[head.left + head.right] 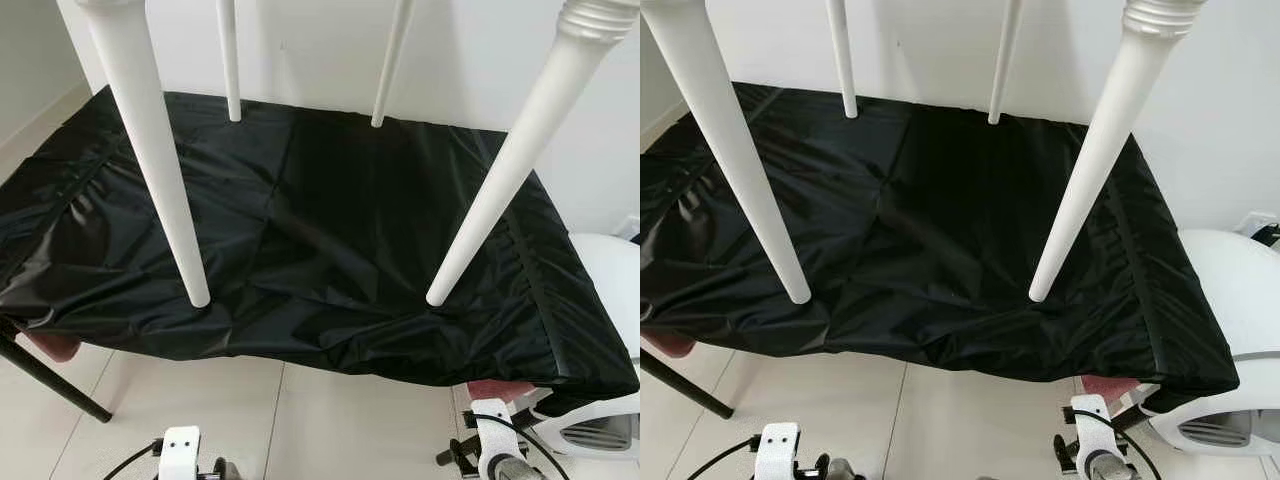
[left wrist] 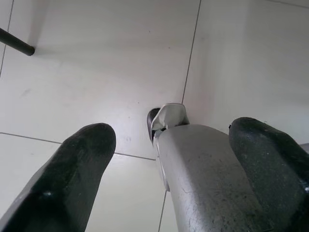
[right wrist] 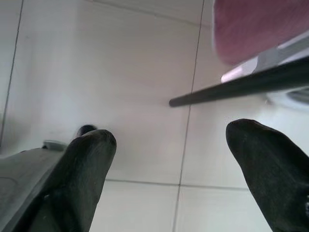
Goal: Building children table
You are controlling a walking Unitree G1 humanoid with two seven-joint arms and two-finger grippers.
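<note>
Four white tapered legs of the small children's table stand on a surface covered with black cloth: a near left leg, a near right leg and two thin far legs. Its top lies above the frame. Both arms hang low in front of the cloth's near edge, over the tiled floor. My left gripper is open, its fingers spread on either side of a silver part of my own body. My right gripper is open too, holding nothing.
A white rounded plastic object stands close at the right of the covered surface. A black slanted table leg reaches the floor at the near left. Pink padding shows under the cloth's near right corner. A white wall runs behind.
</note>
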